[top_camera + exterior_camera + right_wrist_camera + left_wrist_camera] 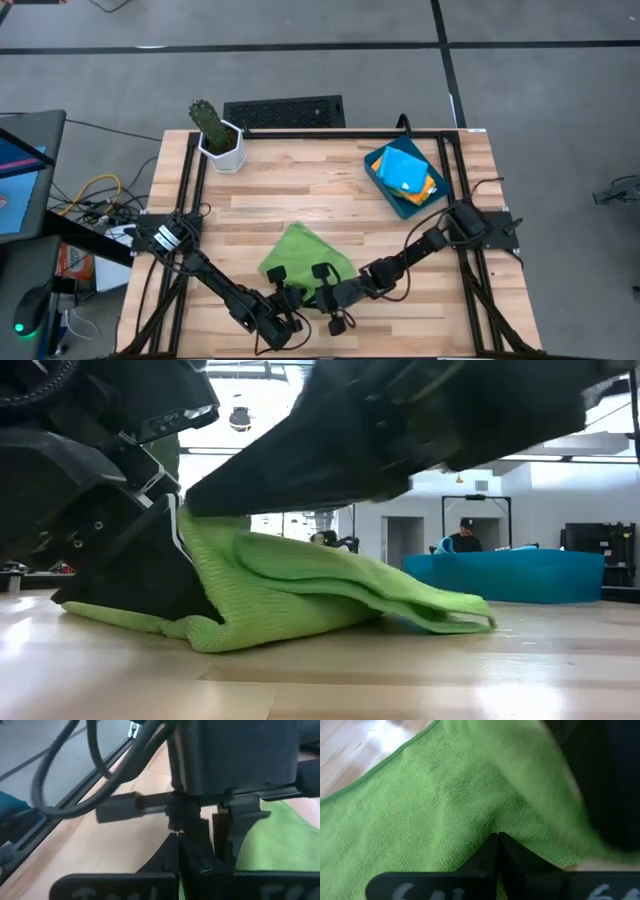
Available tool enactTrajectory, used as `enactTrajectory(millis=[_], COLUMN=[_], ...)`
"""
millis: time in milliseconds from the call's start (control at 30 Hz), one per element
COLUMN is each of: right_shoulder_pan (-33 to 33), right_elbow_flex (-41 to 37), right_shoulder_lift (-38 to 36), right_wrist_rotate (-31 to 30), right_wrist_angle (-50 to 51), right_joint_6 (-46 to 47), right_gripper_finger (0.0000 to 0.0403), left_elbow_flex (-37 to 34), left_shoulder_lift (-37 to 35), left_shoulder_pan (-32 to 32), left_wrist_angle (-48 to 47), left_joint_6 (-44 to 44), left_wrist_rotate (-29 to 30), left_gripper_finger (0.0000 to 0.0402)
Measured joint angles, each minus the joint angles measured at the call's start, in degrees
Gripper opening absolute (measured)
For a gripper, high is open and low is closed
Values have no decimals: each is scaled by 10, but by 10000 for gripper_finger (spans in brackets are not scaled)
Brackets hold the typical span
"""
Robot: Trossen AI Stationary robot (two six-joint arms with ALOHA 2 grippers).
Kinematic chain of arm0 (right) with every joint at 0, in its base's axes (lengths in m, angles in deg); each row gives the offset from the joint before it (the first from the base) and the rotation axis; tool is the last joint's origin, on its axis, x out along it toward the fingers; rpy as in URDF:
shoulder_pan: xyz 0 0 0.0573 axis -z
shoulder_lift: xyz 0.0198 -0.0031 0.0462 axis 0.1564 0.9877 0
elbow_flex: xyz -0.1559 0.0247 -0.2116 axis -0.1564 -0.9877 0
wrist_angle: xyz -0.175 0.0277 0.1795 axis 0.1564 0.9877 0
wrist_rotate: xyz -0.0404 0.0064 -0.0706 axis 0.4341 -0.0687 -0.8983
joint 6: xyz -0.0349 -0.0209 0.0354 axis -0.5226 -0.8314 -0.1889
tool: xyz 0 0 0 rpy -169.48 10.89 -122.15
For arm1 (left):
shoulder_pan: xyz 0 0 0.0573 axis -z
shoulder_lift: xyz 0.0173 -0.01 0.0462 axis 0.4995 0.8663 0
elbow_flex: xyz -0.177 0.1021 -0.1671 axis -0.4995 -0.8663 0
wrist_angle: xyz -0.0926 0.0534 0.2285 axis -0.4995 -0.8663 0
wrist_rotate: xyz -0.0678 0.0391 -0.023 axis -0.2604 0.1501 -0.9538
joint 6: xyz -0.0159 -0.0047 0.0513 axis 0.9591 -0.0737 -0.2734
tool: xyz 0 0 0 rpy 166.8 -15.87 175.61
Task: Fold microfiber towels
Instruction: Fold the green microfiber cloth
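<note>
A lime green microfiber towel point(305, 252) lies partly folded on the wooden table near its front edge; in the low view the towel point(320, 595) shows layers resting on the wood, rising at its near end. My left gripper point(498, 837) is shut on it there. My right gripper point(178, 837) is shut close beside the left one point(318, 297), its tips by the towel's raised near end point(192, 512). Blue, orange and yellow towels point(405, 170) lie in the dark-blue tray. My left gripper pinches the green towel between its two fingers, in the cloth point(492, 822) just inside the towel's near end, slanting down from the table's near side. The rest of the towel lies on the table beyond the fingers. My right gripper touches the towel.
The dark-blue tray point(385, 192) stands at the back right. A potted cactus point(218, 138) stands at the back left. Bare wood lies between them and to either side of the towel. A person point(462, 538) sits in the room beyond the table.
</note>
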Motion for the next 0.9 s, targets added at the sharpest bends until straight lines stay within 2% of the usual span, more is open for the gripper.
enactTrajectory(millis=[133,267,567,700,900], right_shoulder_pan=[10,12,27,31,42], right_elbow_flex=[14,21,22,22,21], right_shoulder_lift=[30,41,40,40,51], right_wrist_rotate=[29,31,32,32,36], right_wrist_angle=[7,20,31,31,38], right_joint_6=[13,14,15,19,53], right_gripper_finger=[20,23,20,27,42], left_elbow_flex=[0,0,0,0,0], left_shoulder_lift=[0,-13,-85,-101,-85], left_shoulder_pan=[0,2,10,24,53], left_wrist_angle=[-3,-22,-79,-46,6], left_joint_6=[-7,-19,-29,-27,-35], left_wrist_rotate=[-2,-29,-40,-28,-5], left_gripper_finger=[6,6,6,6,6])
